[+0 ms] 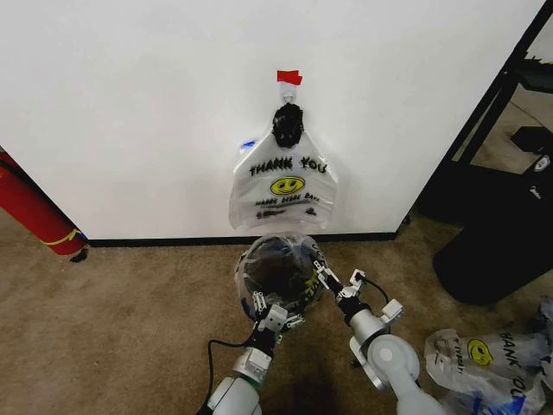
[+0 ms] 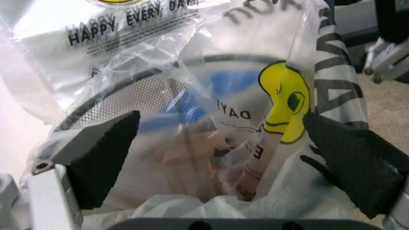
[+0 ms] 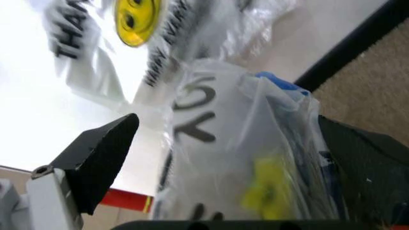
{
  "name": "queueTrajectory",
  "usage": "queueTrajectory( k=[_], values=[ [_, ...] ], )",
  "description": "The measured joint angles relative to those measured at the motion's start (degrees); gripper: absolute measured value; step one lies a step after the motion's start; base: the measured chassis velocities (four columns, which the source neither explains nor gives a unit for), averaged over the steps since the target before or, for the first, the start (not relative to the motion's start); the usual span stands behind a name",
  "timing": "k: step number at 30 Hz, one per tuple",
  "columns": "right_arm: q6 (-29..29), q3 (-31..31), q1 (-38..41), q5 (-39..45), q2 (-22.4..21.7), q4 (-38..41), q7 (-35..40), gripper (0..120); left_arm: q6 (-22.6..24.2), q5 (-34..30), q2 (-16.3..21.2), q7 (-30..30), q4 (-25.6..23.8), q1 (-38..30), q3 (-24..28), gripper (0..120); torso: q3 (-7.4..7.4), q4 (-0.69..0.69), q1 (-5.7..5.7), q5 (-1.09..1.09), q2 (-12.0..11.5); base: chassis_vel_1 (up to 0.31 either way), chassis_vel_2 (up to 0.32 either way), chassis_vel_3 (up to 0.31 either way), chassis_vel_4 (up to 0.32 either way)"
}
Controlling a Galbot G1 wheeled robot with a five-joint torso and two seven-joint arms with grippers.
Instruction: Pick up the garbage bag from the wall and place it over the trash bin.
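Left gripper and right gripper, jaws spread wide, were set against the garbage bag draped over the trash bin, whose mesh was disclosed by the left wrist view, "HAPPY EVERY DAY" being legible.

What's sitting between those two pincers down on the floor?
In the head view, the trash bin, already draped in a garbage bag, sits between the left pincer and right pincer; both pincers are open.
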Motion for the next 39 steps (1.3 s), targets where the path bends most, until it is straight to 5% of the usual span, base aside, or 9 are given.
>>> queueTrajectory(
  k=[8,12,19,23,29,39],
  values=[
    [14.9,-1.1,0.1,-7.9,0.1,-1.1,-24.6,100,-3.8,-8.6,1.7,5.5,-9.8,0.1,-2.3,100,0.01,-0.01,0.0,0.0,0.0,0.0,0.0,0.0,0.0],
    [17.9,-0.6,-0.7,-13.8,-0.6,2.7,-26.5,100,-4.5,-10.1,3.5,7.7,-14.1,0.9,-4.6,100,0.01,0.01,0.0,-0.01,0.0,0.0,0.0,0.0,0.0],
    [26.0,1.0,-3.1,-28.5,-1.1,10.2,-12.6,100,-5.7,-15.0,5.0,8.0,-20.2,2.9,-8.9,100,0.01,0.0,0.0,-0.01,0.0,0.0,0.0,0.0,0.0],
    [31.9,4.3,-7.0,-46.1,0.9,16.0,-5.3,100,-5.0,-22.6,2.1,9.1,-26.6,2.8,-16.1,100,0.0,0.0,0.0,-0.01,0.0,0.0,0.0,0.0,0.0],
    [30.8,6.0,-12.2,-63.7,2.6,19.1,5.1,100,-5.6,-28.5,0.7,13.0,-27.3,2.1,-22.6,100,0.0,-0.01,0.0,-0.01,0.0,0.0,0.0,0.0,0.0],
    [27.0,4.5,-13.5,-68.7,4.1,17.9,12.9,100,-7.3,-27.6,-0.6,16.4,-25.8,2.8,-26.0,100,0.0,0.0,0.0,-0.01,0.0,0.0,0.0,0.0,0.0]
  ],
)
